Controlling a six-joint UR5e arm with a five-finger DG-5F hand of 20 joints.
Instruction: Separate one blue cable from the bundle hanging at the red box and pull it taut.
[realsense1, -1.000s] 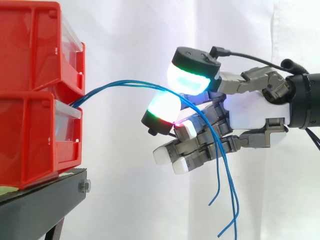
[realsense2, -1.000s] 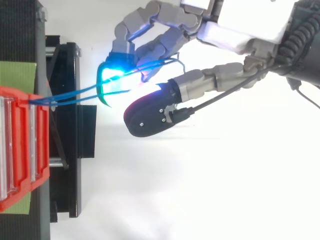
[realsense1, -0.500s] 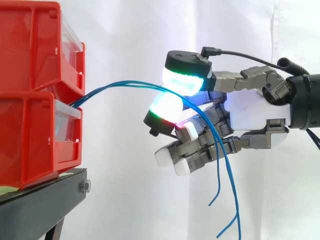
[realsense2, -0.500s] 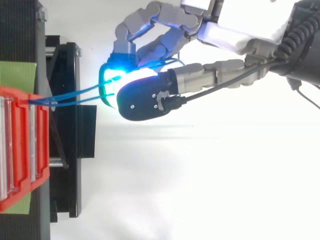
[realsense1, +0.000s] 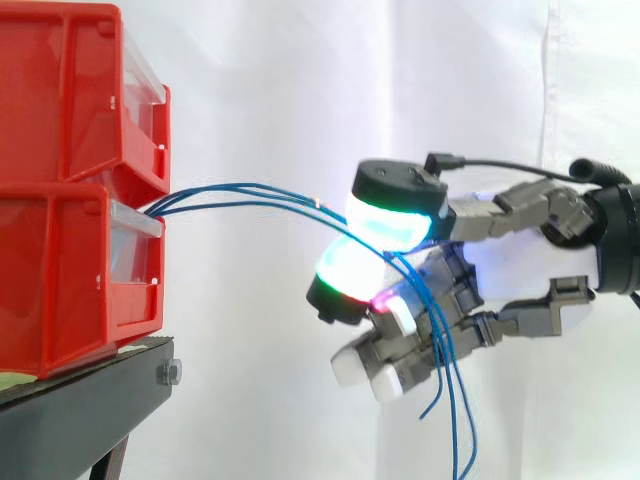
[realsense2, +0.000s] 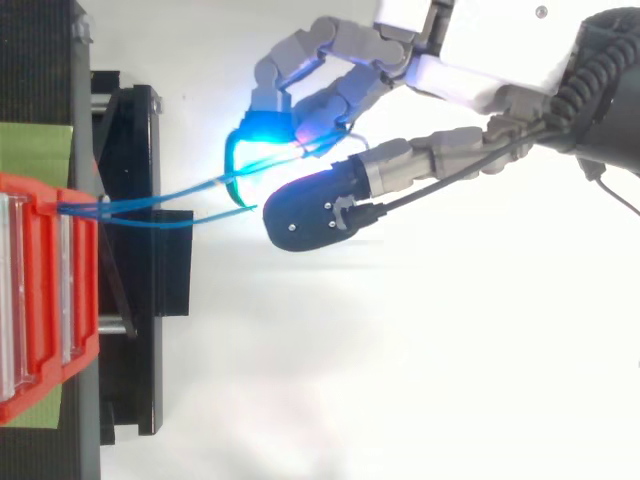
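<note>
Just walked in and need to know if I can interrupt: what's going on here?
A robot hand is working on the blue cables that come out between two stacked red bins on a black stand. It pinches the cables between two glowing pads, out to the side of the bins. Several strands run into the pinch in a shallow arc, not quite taut, and their loose ends hang below the hand. Whether one strand has been singled out, I cannot tell.
</note>
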